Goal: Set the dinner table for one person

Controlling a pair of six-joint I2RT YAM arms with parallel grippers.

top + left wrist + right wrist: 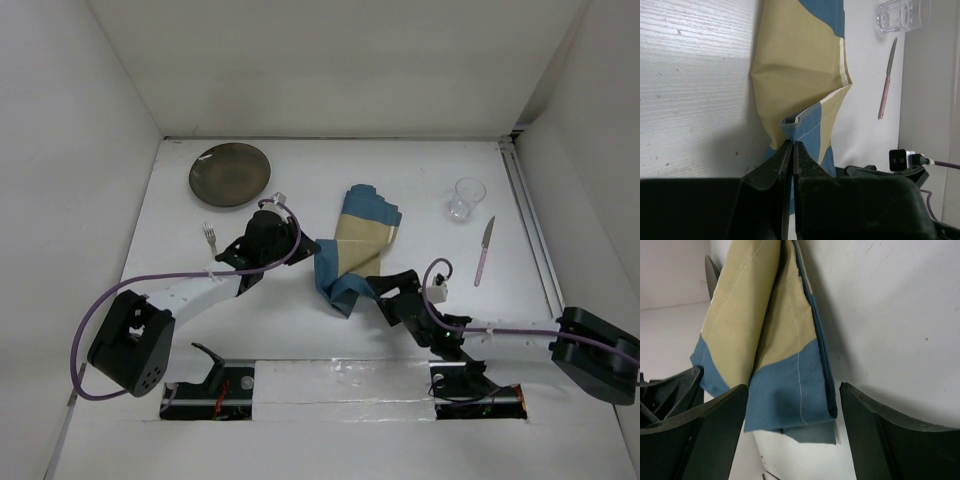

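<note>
Dinner-table worktop point(300, 320) is white and flat, and it fills most of the view from above. White walls close it in on the left, the back and the right.

A blue and tan cloth point(362, 240) lies crumpled in the middle of the worktop. It is folded over on itself, so you cannot see its full shape.

Left of the cloth is the left arm, lying low across the worktop. The left fingers point(303, 250) point(791, 150) are pressed together on a blue fold at the cloth's left edge. The fold stands up at their tips. Near the cloth's front corner is the right arm. The right fingers point(383, 287) point(715, 425) are wide apart, one on each side of that blue corner, and they do not touch it.

Back and to the left of the cloth sits a dark round plate point(230, 174), close to the back wall. Right of the cloth stands a clear glass point(465, 198). The left wrist camera cuts off the top of the glass.

Just past the glass, further right of the cloth, lies a knife point(484, 250) with a pink handle. It is near the worktop's right edge.

Left of the cloth, beyond the left arm, lies a small silver fork point(210, 237). Its handle end meets the arm and is hard to make out.

Bare white worktop shows behind the cloth, between the cloth and the glass, and in front of the cloth.
</note>
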